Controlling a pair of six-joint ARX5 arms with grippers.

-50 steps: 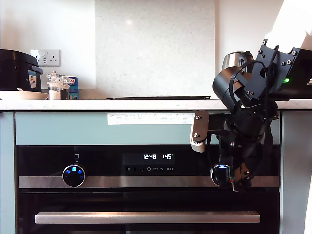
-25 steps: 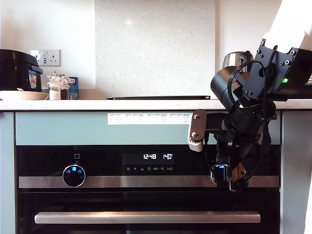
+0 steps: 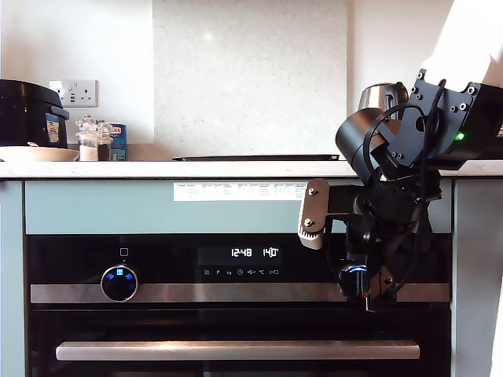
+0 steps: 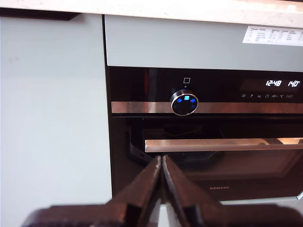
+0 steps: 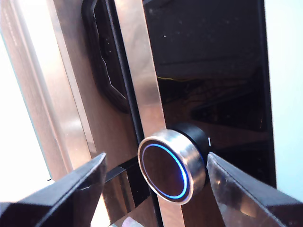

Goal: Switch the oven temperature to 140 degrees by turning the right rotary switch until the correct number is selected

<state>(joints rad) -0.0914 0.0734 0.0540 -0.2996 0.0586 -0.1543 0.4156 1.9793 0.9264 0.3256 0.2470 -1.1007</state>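
On oven (image 3: 157, 314) steel band, toward exterior view's right: right rotary switch (image 5: 171, 167), blue ring lit. My second pincer (image 5: 156, 182) open, fingers (image 5: 78, 187) flanking switch on both sides, clear of rim (no contact visible). Display (image 3: 255, 253) reads 12:48, 140. My first pincer (image 4: 162, 163) closed on nothing, facing icon knob (image 4: 184, 104), well back from it.

Black oven (image 3: 236, 314), steel band, white digits; right rotary switch (image 5: 171, 167) ringed blue
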